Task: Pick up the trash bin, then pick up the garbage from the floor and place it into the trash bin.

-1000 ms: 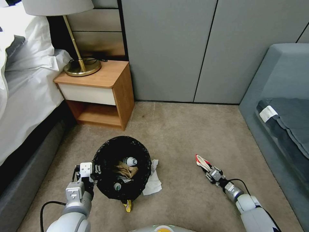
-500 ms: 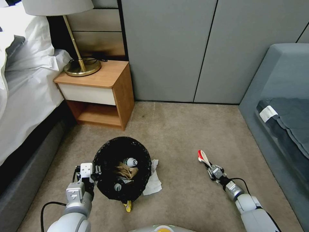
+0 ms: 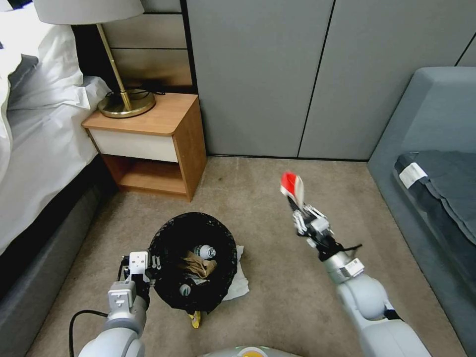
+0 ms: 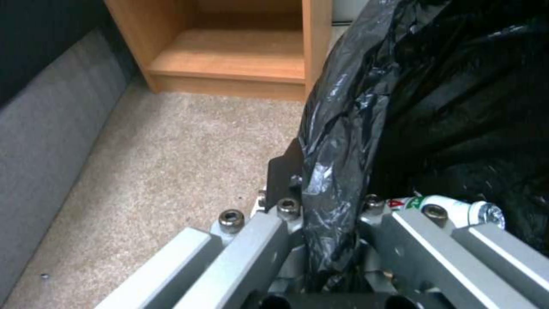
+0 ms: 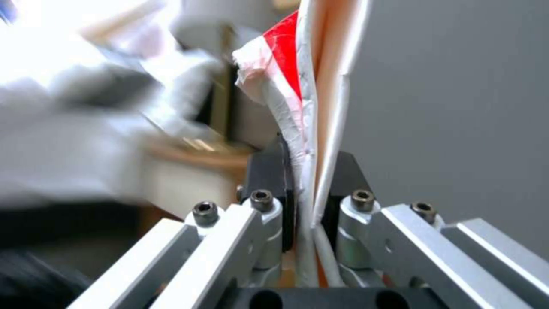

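Note:
The trash bin (image 3: 194,267), lined with a crinkly black bag (image 4: 343,141), hangs just above the carpet. My left gripper (image 3: 148,270) is shut on its rim at the left side. Inside lie crumpled tan paper (image 3: 199,264) and bottles (image 3: 204,251). My right gripper (image 3: 301,214) is raised in the air to the right of the bin, shut on a squashed red-and-white cup (image 3: 292,188) that sticks up from its fingers (image 5: 269,171). A white tissue (image 3: 238,282) and a yellow wrapper (image 3: 194,320) lie on the floor partly under the bin.
A wooden nightstand (image 3: 153,144) with a brass lamp (image 3: 126,101) stands behind the bin. A bed (image 3: 34,148) runs along the left, a grey sofa (image 3: 431,163) along the right. Open carpet (image 3: 277,198) lies between.
My right gripper has lifted the squashed cup off the floor, up and slightly left. The bin and left gripper have shifted a little to the right.

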### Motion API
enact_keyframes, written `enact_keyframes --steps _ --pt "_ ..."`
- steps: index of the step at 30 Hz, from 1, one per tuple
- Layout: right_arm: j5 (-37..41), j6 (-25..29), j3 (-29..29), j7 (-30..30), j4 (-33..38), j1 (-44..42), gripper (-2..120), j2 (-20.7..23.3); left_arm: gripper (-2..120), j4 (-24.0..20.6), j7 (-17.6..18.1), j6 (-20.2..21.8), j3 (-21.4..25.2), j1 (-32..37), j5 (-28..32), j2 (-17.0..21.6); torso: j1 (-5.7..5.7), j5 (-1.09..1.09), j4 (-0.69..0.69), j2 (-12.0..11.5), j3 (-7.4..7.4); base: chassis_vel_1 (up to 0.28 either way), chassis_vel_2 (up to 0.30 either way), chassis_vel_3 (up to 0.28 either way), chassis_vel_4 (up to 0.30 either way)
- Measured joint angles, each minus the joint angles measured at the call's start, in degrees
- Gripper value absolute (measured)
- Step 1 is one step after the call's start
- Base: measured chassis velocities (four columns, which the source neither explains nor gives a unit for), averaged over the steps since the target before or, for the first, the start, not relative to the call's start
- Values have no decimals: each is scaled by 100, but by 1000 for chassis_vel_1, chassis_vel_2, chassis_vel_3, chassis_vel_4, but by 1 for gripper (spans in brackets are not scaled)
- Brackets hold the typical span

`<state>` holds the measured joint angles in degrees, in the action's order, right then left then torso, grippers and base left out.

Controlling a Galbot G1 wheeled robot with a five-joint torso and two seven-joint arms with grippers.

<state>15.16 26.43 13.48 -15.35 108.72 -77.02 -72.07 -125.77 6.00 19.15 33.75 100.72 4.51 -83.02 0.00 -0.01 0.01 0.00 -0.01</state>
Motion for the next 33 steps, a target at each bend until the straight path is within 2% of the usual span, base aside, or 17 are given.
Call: enact_keyframes --steps 1,4,5,7,8,11,17,26,28,32,33 --pt "0 0 0 0 0 0 5 0 1 0 0 0 0 0 0 0 0 0 0 0 0 0 0 0 0" --pt "17 -254 -989 241 324 -71 5 58 1 -5 -7 -1 -32 26 -13 5 0 -1 -1 0 0 0 0 0 0" --pt "17 -254 -989 241 324 -71 5 58 1 -5 -7 -1 -32 26 -13 5 0 -1 -1 0 0 0 0 0 0" --pt "-233 -314 -1540 298 179 -9 5 69 1 -30 -7 -1 -36 37 -15 6 0 -1 -1 0 0 0 0 0 0" --pt "-233 -314 -1540 298 179 -9 5 69 1 -30 -7 -1 -36 37 -15 6 0 -1 -1 0 0 0 0 0 0" --pt "-582 -319 -2122 338 -300 206 5 -4 1 -58 -7 -1 -41 54 -16 -2 0 1 0 0 1 0 0 0 0" --pt "-737 -288 -2380 361 -871 431 5 -162 1 -65 -8 -1 -42 63 -16 -10 0 -8 1 0 1 0 0 0 0" --pt "-842 -293 -2351 351 -1368 493 6 -263 1 -68 -9 -4 -75 44 -12 -30 0 2 -1 0 1 0 0 0 0" --pt "-869 -299 -2322 348 -1415 498 15 -284 1 -68 -10 -6 -88 43 -11 -29 0 3 -1 0 1 0 0 0 0" --pt "-877 -303 -2308 343 -1417 489 22 -287 1 -68 -11 -7 -90 39 -11 -26 0 4 -1 0 1 0 0 0 0" --pt "-888 -306 -2297 336 -1410 472 30 -286 1 -70 -10 -7 -91 34 -11 -24 0 3 -1 0 1 0 0 0 0"
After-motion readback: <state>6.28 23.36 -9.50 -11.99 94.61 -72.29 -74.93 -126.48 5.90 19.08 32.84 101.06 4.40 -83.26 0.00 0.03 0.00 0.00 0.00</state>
